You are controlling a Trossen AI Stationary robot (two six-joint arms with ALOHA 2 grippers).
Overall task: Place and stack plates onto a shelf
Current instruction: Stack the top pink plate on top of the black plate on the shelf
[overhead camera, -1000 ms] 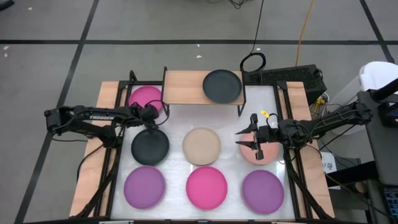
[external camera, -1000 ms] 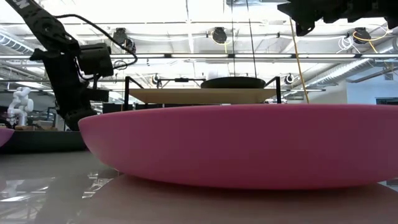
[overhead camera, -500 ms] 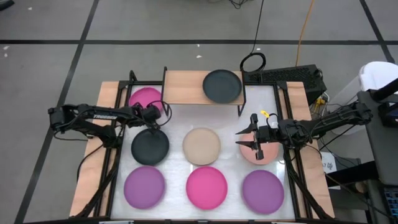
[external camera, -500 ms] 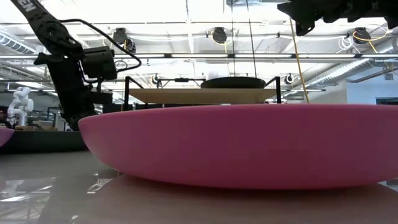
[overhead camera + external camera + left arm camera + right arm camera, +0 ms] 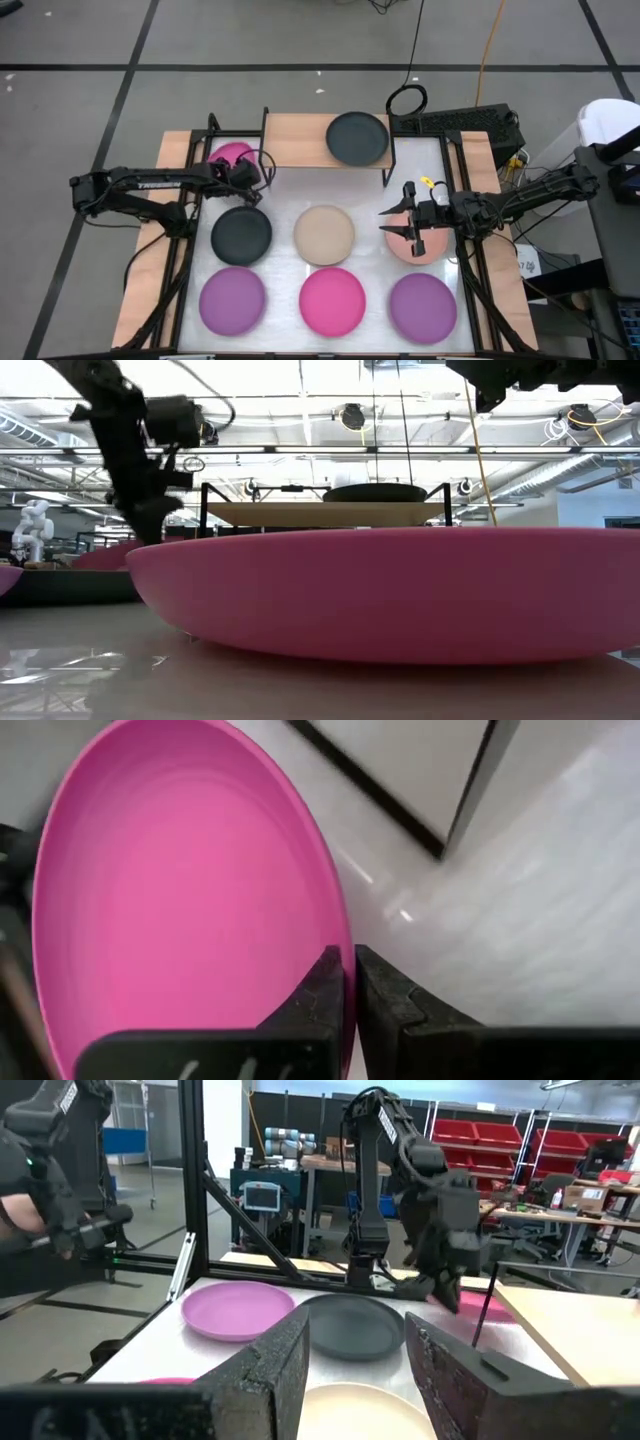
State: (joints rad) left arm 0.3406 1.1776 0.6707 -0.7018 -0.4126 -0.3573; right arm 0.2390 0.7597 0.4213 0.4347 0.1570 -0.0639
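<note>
My left gripper (image 5: 247,175) is shut on the magenta plate (image 5: 232,155) at the table's far left, beside the shelf (image 5: 298,140). The shelf is a wooden board on black legs with a dark grey plate (image 5: 357,138) on its right half. My right gripper (image 5: 390,221) hovers open over the salmon plate (image 5: 418,247) at the right and touches nothing. On the tabletop also lie a dark grey plate (image 5: 241,234), a beige plate (image 5: 324,234), two purple plates (image 5: 232,300) (image 5: 423,306) and a magenta plate (image 5: 333,300). My left gripper pinches the magenta plate's rim (image 5: 343,925) on the side nearest the shelf's left leg, one finger (image 5: 318,988) inside the dish and one outside. The fingers come from above, slanting down. That side is raised and the plate is tilted; whether its opposite edge rests on the table I cannot tell.
The shelf's black left legs (image 5: 265,150) stand close to the held plate. The board's left half (image 5: 290,140) is bare. Black frame rails (image 5: 185,240) run along both sides of the white top. A cable loop (image 5: 407,99) lies behind the shelf.
My left gripper has shut on the far-left magenta plate's rim, then risen and moved a little toward the table's far edge. The plate's held side has come up, so it now stands tilted.
</note>
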